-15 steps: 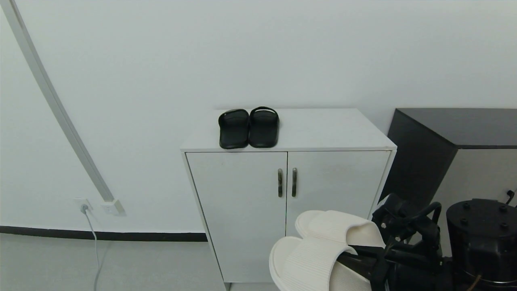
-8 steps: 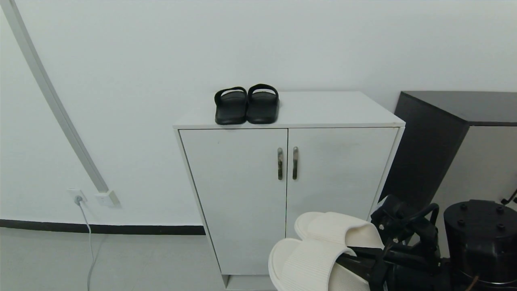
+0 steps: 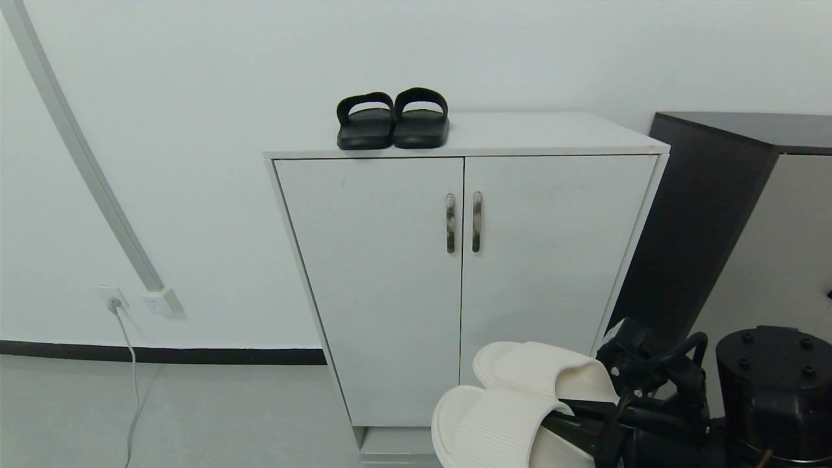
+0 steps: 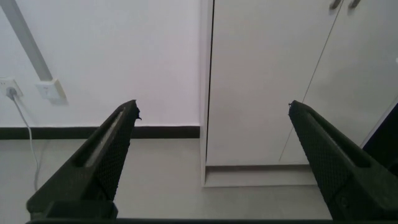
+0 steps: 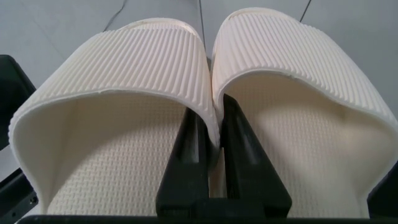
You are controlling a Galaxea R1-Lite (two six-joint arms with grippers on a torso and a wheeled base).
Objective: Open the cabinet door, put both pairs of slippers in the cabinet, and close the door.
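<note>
A white two-door cabinet (image 3: 390, 292) stands against the wall, both doors closed, with two metal handles (image 3: 462, 222) at the middle. A black pair of slippers (image 3: 392, 121) rests on its top, left of centre. My right gripper (image 5: 211, 155) is shut on a cream ribbed pair of slippers (image 3: 513, 403), pinching the two inner straps together low in front of the right door; the cream pair (image 5: 205, 81) shows close in the right wrist view. My left gripper (image 4: 211, 112) is open, its fingers wide apart, facing the cabinet's (image 4: 267, 87) lower left corner.
A dark cabinet (image 3: 715, 214) stands right of the white one. A grey conduit (image 3: 78, 156) runs down the wall to sockets (image 3: 136, 302) with a cable (image 3: 130, 383) plugged in. Bare floor (image 3: 162, 416) lies left of the cabinet.
The head camera has lowered, so the cabinet and black slippers sit higher in the picture. The right gripper still holds the cream pair in the same place.
</note>
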